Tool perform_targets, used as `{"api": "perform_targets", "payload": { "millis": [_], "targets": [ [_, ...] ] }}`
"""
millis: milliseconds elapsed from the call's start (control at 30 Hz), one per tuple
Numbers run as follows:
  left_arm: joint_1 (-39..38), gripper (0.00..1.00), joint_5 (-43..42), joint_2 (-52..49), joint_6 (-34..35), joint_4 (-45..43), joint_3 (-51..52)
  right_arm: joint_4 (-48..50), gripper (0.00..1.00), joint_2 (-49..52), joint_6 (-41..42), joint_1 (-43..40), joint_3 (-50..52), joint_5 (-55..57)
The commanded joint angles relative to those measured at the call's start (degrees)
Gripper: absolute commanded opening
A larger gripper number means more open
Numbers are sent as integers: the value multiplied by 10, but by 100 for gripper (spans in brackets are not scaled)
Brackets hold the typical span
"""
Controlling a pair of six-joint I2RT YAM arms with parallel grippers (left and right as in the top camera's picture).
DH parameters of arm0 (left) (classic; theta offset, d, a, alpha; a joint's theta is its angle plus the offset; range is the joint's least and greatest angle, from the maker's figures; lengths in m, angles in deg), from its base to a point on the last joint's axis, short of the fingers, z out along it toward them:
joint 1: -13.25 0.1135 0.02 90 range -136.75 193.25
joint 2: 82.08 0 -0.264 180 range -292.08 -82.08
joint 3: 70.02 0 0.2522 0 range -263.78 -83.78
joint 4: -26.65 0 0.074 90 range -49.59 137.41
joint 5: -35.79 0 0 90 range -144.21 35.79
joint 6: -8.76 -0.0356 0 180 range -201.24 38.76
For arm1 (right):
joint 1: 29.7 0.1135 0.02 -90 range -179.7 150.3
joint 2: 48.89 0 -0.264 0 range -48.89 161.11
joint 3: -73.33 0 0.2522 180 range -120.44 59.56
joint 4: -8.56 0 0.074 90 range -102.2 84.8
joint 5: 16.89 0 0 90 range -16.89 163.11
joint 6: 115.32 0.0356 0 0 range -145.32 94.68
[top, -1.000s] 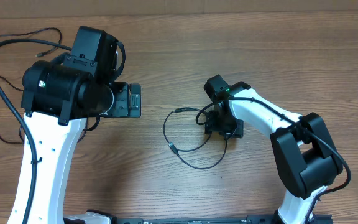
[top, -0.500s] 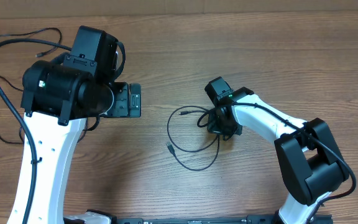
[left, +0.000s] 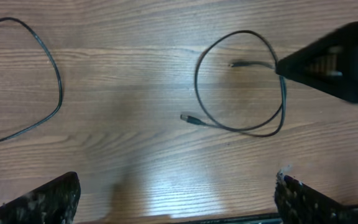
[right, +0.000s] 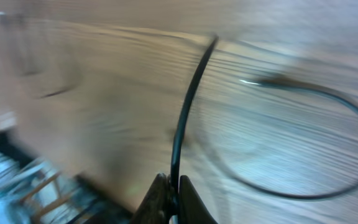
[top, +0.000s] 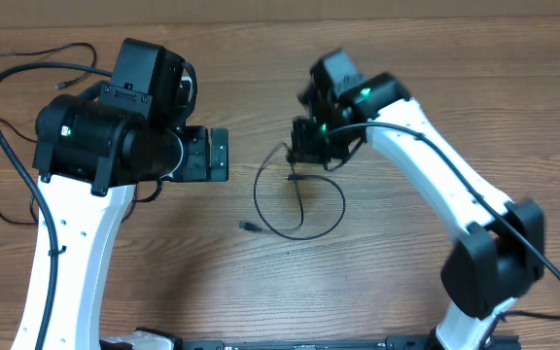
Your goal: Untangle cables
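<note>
**Right gripper pinches a looped cable at mid-table**

At the centre of the overhead frame the right gripper (top: 306, 160) hangs over the wooden table (top: 436, 58), its fingers pressed together on a thin black looped cable (top: 342, 206). The right wrist view is heavily blurred. It shows the two fingertips (right: 160, 198) closed on the cord at the bottom edge, with the strand rising from them toward the top of the frame. A wide curve of the same cable lies on the wood at the right of that view.

Below the gripper in the overhead frame, the cable forms one open ring on the table. One metal-tipped plug (top: 249, 227) lies just outside the ring at lower left. The other plug end (top: 293, 178) sits inside the ring near its top, just under the gripper.

The left gripper (left: 178, 183) is left of centre in the overhead frame, apart from the ring. Its fingers (left: 48, 199) are spread wide at the two bottom corners of the left wrist view, with nothing between them.

A second cable (top: 76, 45) trails across the upper left of the overhead frame. A third cable (top: 8, 219) lies at the far left edge, partly hidden by the left arm. Both are well apart from the ring. A dark curve of cord at the left edge of the left wrist view cannot be matched to either one.
</note>
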Motion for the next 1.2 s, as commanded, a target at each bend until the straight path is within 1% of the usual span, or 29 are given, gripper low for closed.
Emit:
{"api": "perform_targets", "payload": {
  "millis": [0,100,267,300,367,433,500,533,567,633,667,700,733,800,867,1000,1033,1133,1167],
  "targets": [
    [4,100,-9,-3,6,-9,-2,-37,4,-38,-44,1,-60,-90],
    [4,100,-9,-3,13,-18,-2,-60,4,-45,-64,1,-99,-114],
    [7,100,-9,-3,65,-42,-2,-84,4,-58,-76,1,-148,-112],
    [9,99,-9,-3,66,-47,-2,-87,4,-60,-77,1,-152,-101],
    [11,99,-9,-3,66,-50,-2,-96,4,-65,-71,1,-154,-42],
    [10,100,-9,-3,66,-46,-2,-120,5,-65,-56,1,-154,53],
    [10,100,-8,-3,65,-40,-2,-144,25,-63,-34,1,-148,161],
    [10,99,-7,-3,65,-37,-2,-153,45,-63,-15,1,-140,219],
    [10,99,-7,-3,65,-35,-2,-159,62,-63,12,1,-129,276],
    [10,100,-7,-3,65,-31,-2,-160,78,-63,63,1,-96,366],
    [10,100,-7,-3,65,-30,-2,-155,84,-63,76,1,-78,385],
    [10,99,-7,-3,65,-30,-2,-141,85,-63,83,1,-52,389],
    [10,99,-7,-3,65,-29,-2,-104,86,-63,82,1,-3,362],
    [10,100,-7,-3,65,-30,-2,-53,84,-63,80,1,52,323],
    [10,100,-7,-3,65,-30,-2,2,78,-63,80,1,104,297],
    [10,99,-7,-3,65,-30,-2,112,56,-60,67,3,205,285],
    [10,99,-7,-3,65,-30,-2,135,54,-59,60,3,223,286],
    [10,100,-7,-3,65,-29,-2,194,54,-57,27,3,266,286],
    [10,99,-7,-3,65,-29,-2,207,52,-57,15,3,275,286]
  ]
}}
